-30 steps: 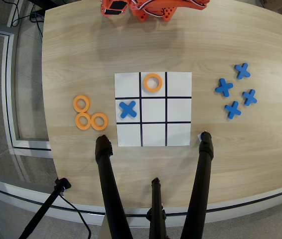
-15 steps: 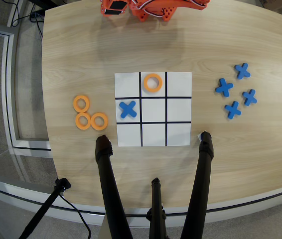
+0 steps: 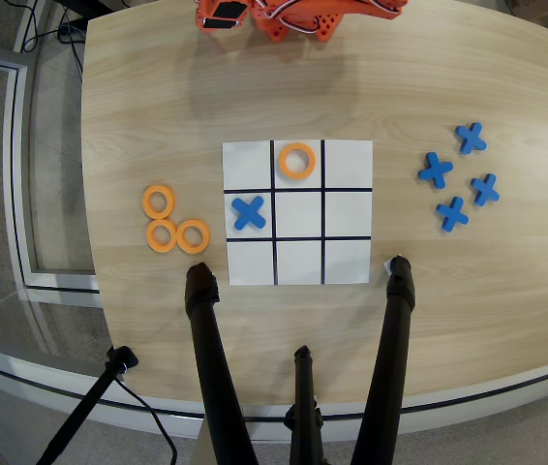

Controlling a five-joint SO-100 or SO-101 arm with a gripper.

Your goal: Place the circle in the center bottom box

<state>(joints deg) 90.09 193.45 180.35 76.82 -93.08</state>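
Observation:
A white 3x3 grid sheet lies in the middle of the wooden table. One orange ring lies flat inside the middle cell of the row nearest the orange robot, at the top of the overhead view. Three more orange rings lie together on the table left of the grid. The orange arm shows only at the top edge, well back from the grid. Its gripper end cannot be made out, and nothing shows in it.
A blue cross lies in the left cell of the middle row. Several blue crosses lie on the table right of the grid. Black tripod legs stand at the near table edge, below the grid.

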